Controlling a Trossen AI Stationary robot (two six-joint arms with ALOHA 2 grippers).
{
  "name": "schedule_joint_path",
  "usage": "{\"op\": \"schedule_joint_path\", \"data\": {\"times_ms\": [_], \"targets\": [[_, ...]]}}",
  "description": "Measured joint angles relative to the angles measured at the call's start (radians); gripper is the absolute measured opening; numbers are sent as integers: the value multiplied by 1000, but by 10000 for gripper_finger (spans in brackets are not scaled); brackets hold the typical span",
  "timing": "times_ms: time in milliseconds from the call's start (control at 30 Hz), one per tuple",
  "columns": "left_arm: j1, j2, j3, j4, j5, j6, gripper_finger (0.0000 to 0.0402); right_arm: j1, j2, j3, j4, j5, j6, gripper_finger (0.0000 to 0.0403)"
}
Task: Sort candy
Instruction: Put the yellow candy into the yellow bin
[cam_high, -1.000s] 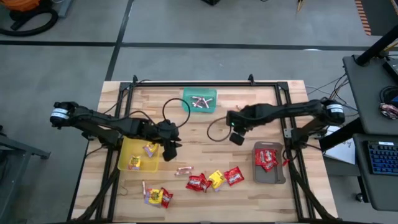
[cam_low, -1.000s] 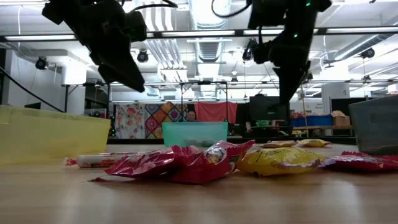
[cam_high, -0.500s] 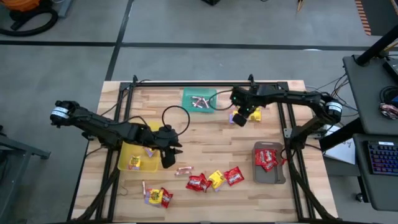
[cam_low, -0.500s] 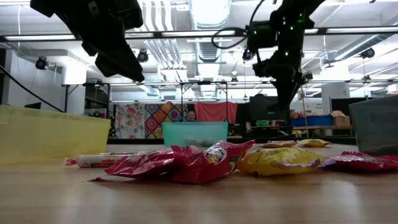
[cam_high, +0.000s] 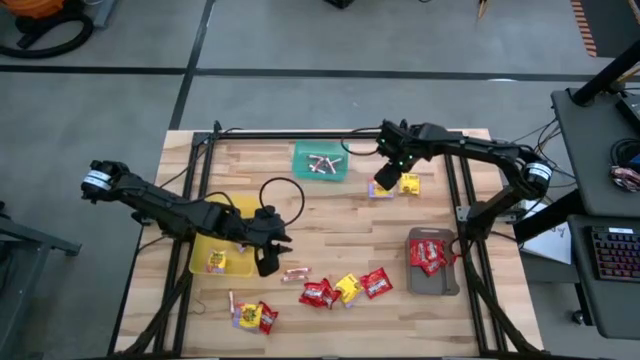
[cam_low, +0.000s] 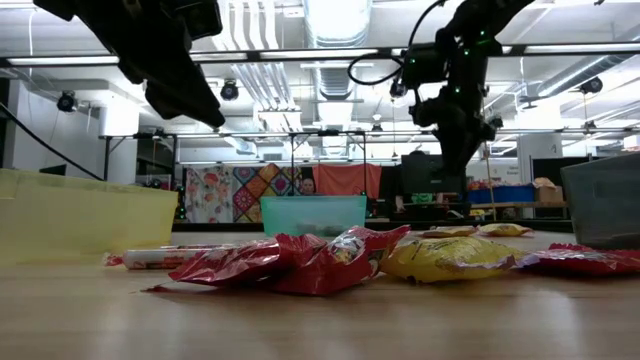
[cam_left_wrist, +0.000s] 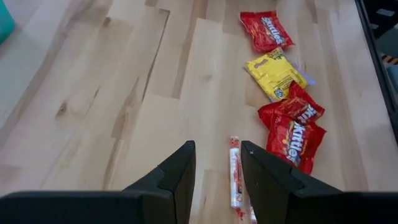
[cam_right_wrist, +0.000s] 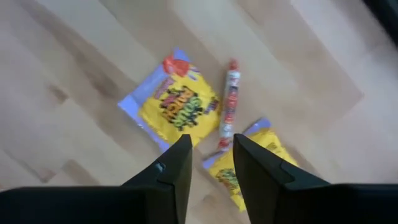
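Loose candy lies on the wooden table: two pinkish rolls (cam_high: 295, 273), red packets (cam_high: 318, 293) and a yellow packet (cam_high: 347, 288) near the front, and more at the near left (cam_high: 252, 316). My left gripper (cam_high: 268, 262) hovers open beside the yellow tray (cam_high: 205, 262), above those rolls (cam_left_wrist: 234, 171), and holds nothing. My right gripper (cam_high: 385, 180) hangs open at the far right over two yellow packets (cam_right_wrist: 177, 106) (cam_right_wrist: 249, 165) with a roll (cam_right_wrist: 229, 102) lying between them on the wood. Its fingers touch none of them.
The green tray (cam_high: 303, 172) at the far middle holds rolls. The yellow tray holds yellow packets and the grey tray (cam_high: 450, 282) at the right holds red ones. A black frame (cam_high: 300, 133) runs along the table's far edge and sides. Bare wood lies mid-table.
My right gripper has swung from mid-table toward the far edge and now hangs over the yellow packets there. My left gripper has drifted a little toward the near edge, along the yellow tray's right side.
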Motion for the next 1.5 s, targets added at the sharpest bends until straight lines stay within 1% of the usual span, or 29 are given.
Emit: {"op": "schedule_joint_path", "data": {"times_ms": [333,533,733,867,1000,1100,1167,1400,1500], "targets": [[-14,0,-20,-11,0,-13,112,-1,17,-1,-43,-46,40,161],[-14,0,-61,-9,0,-60,112,1,54,-5,-64,-61,42,173],[-14,0,-72,-6,-7,-78,112,1,96,-22,-54,-62,27,171],[-14,0,-72,-4,-46,-71,112,1,129,-37,13,-61,25,173],[-14,0,-72,-3,-55,-61,112,-1,166,-40,81,-41,3,171],[-14,0,-72,-3,-54,-61,112,-1,193,-40,107,28,-15,165],[-14,0,-72,-3,-54,-61,112,-5,208,-40,125,53,-24,160],[-14,0,-73,4,-52,-84,112,-20,222,-38,142,63,-46,146],[-13,0,-73,-4,-11,-133,112,-21,202,-37,130,63,-45,142]]}}
